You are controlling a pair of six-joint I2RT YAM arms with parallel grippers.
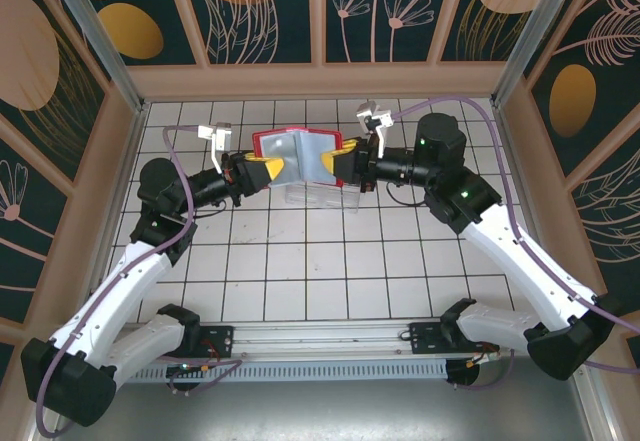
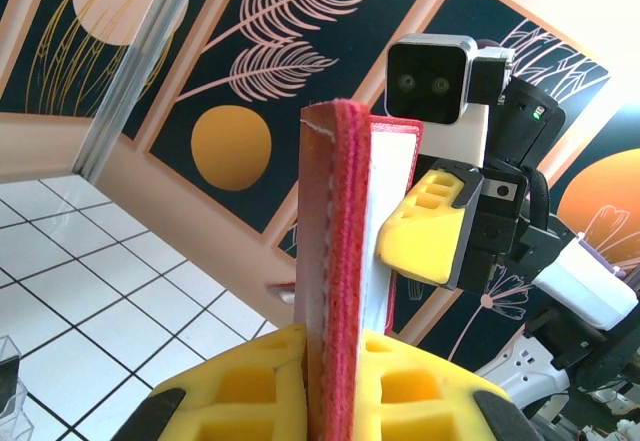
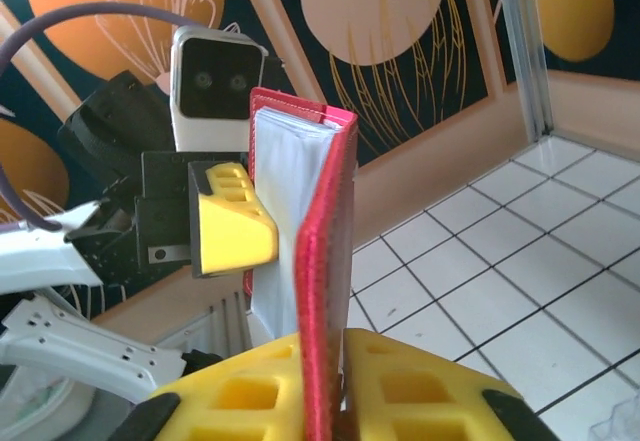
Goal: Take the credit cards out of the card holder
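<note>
Overhead, the wallet [image 1: 300,151] hangs open in a shallow V above the far middle of the table [image 1: 330,261], pinched at both ends. The left gripper [image 1: 268,171] is clamped on its left flap and the right gripper [image 1: 337,164] on its right flap, each with its jaws narrowed onto the red cover. The grey inner pockets face the camera, but from there they are too small to tell what sits in them. A clear tray [image 1: 300,198] lies on the tiles just beneath, partly covered by the wallet and the right gripper. In the left wrist view the flap is seen edge-on, a red stitched rim rising between the yellow fingers [image 2: 240,391], whose lower parts are cut off by the frame; the opposite gripper's yellow finger presses a white strip beyond it. The right wrist view gives the same edge-on look, with pale layers [image 3: 285,201] tucked behind the red cover. Whether those are cards or pocket lining I cannot tell.
</note>
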